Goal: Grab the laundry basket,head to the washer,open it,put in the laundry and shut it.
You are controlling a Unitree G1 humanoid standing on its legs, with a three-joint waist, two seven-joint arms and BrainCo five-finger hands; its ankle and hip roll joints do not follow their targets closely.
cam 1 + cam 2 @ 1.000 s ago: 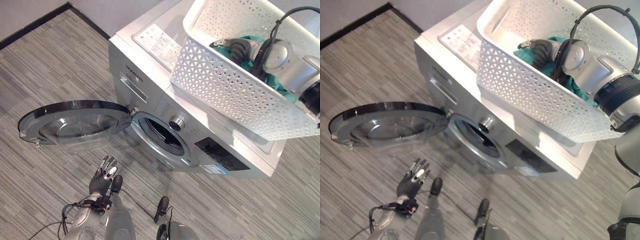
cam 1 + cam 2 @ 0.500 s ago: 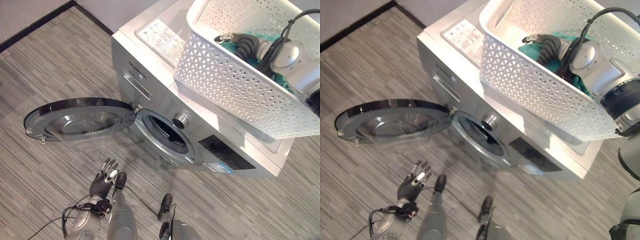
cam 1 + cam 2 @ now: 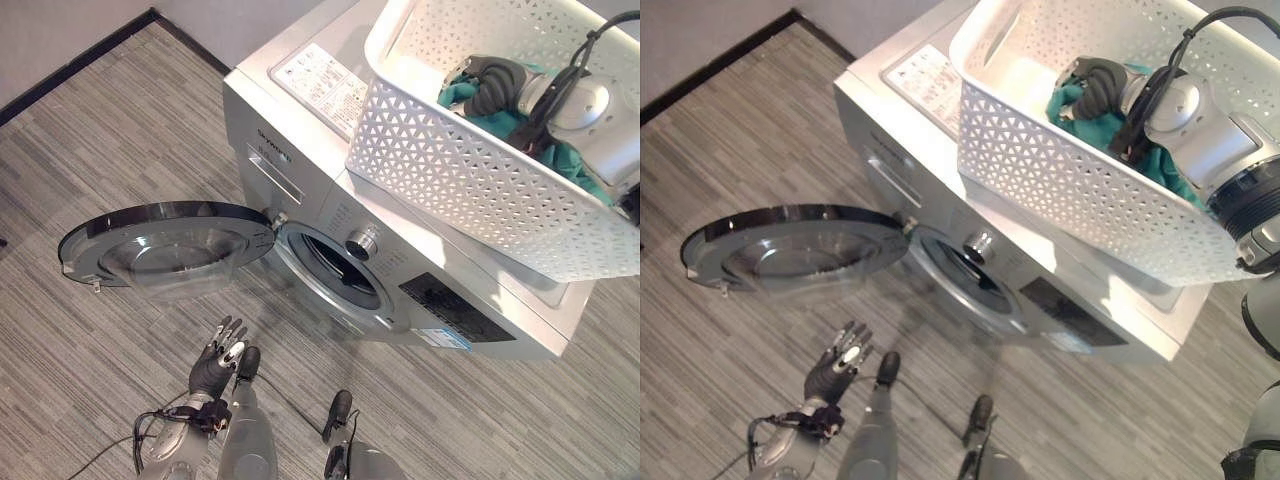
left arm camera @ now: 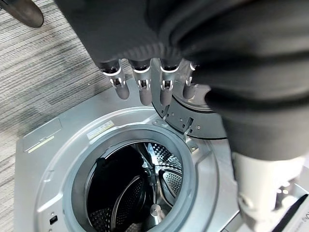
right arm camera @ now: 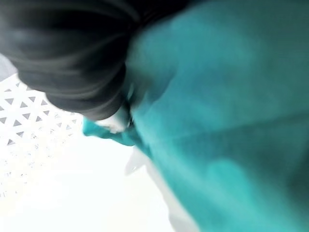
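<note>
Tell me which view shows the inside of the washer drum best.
The left wrist view: it looks straight into the drum, showing its perforated metal wall. Both eye views show the drum opening at a slant from above, dark inside. The right wrist view shows teal laundry instead.

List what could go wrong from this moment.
1. The basket sits tilted on the washer, behind its front edge; the right hand tugging the teal cloth inside might tip or slide it off.
2. The door stands wide open at the low left hand, so the arm could knock it.
3. Loose cloth may catch on the basket rim and drop short of the drum.
</note>
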